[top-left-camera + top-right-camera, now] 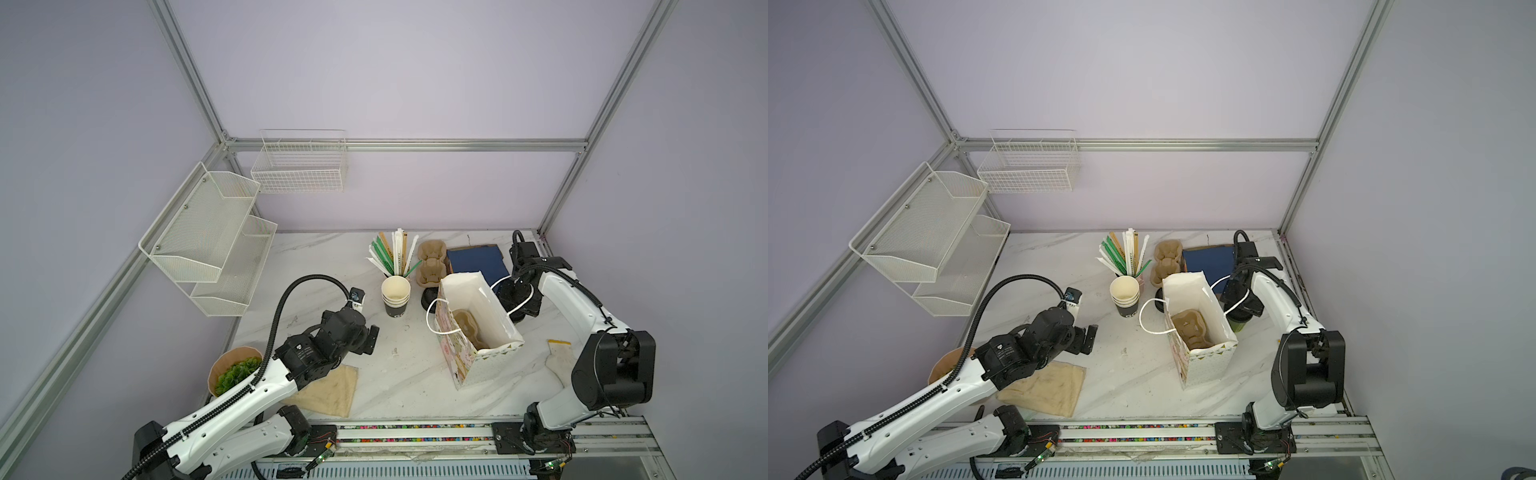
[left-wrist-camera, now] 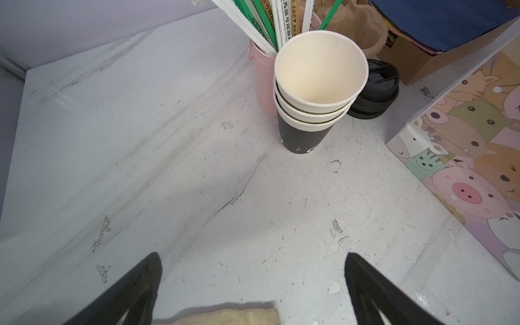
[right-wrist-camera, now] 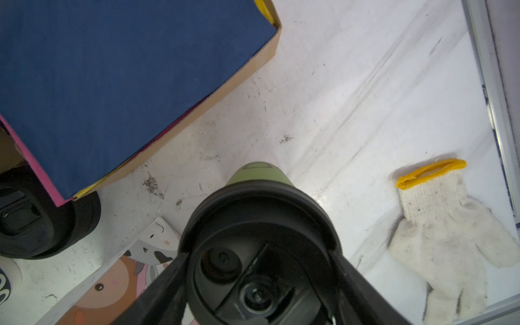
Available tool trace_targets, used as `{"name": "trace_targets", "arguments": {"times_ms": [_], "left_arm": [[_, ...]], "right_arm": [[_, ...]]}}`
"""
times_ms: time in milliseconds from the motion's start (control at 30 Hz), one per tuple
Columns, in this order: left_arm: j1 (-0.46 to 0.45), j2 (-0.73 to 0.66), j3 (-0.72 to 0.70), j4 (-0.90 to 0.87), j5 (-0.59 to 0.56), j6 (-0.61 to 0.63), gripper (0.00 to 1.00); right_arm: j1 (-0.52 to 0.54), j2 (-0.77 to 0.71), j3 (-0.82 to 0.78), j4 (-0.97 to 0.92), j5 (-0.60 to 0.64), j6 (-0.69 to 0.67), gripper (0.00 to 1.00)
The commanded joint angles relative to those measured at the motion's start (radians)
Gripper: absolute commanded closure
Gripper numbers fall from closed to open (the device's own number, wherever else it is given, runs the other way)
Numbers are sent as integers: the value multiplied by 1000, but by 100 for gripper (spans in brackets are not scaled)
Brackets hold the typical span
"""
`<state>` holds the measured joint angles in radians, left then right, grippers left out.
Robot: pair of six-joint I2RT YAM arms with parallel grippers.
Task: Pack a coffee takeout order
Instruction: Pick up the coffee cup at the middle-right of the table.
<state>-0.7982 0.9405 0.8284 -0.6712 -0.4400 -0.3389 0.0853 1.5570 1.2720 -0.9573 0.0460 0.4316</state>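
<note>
A dark green paper cup (image 3: 257,174) with a black lid (image 3: 259,219) stands on the table to the right of the gift bag (image 1: 457,365), and my right gripper (image 3: 259,253) is shut on it at the lid. In a top view its green side (image 1: 1237,326) shows under the gripper (image 1: 1239,301). A brown pulp carrier (image 1: 467,328) lies inside the bag. The navy napkin (image 1: 478,259) lies in a cardboard box behind the bag. My left gripper (image 2: 253,261) hangs open over bare table, short of the stacked cups (image 2: 315,92).
A pink holder of straws (image 1: 395,253), spare carriers (image 1: 432,264) and black lids (image 1: 428,299) stand at the back. A beige cloth (image 1: 332,390) and a plant bowl (image 1: 235,370) lie under the left arm. A white glove (image 3: 439,225) lies at the right edge.
</note>
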Motion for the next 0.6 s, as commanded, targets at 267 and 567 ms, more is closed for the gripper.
{"name": "trace_targets", "arguments": {"times_ms": [267,567], "left_arm": [[8,-11,79,28,2,3,0],[8,-26,79,32,8,1,0]], "right_arm": [[8,14,-39,-5,-13,-4,27],[8,-18,23,-79,7,-1,29]]}}
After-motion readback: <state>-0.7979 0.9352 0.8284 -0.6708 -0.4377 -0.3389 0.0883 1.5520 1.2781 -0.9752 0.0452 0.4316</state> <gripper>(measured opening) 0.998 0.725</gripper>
